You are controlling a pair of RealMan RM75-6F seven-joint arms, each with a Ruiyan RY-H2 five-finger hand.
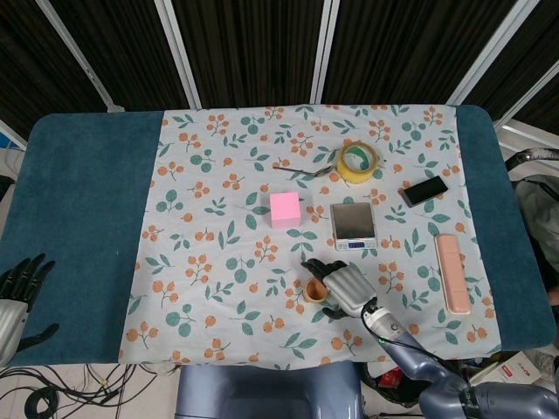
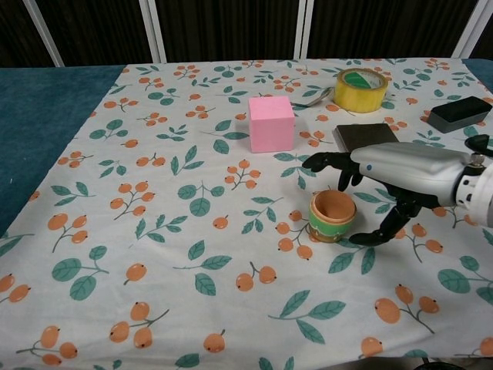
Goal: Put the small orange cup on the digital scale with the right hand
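Note:
The small orange cup (image 1: 315, 291) (image 2: 332, 215) stands upright on the floral cloth, toward the near edge. My right hand (image 1: 341, 286) (image 2: 389, 171) hovers right beside and over it, fingers spread above the rim and thumb low on the cup's right side, with no clear grip. The digital scale (image 1: 353, 225) (image 2: 364, 136) lies behind the cup, partly hidden by the hand in the chest view. Off at the table's near left corner, my left hand (image 1: 16, 293) rests with its fingers apart, holding nothing.
A pink cube (image 1: 286, 209) (image 2: 270, 123) sits left of the scale. Behind it lie a yellow tape roll (image 1: 358, 161) (image 2: 360, 89) and a spoon (image 1: 301, 170). A black phone (image 1: 424, 190) (image 2: 458, 113) and a peach case (image 1: 451, 272) lie to the right.

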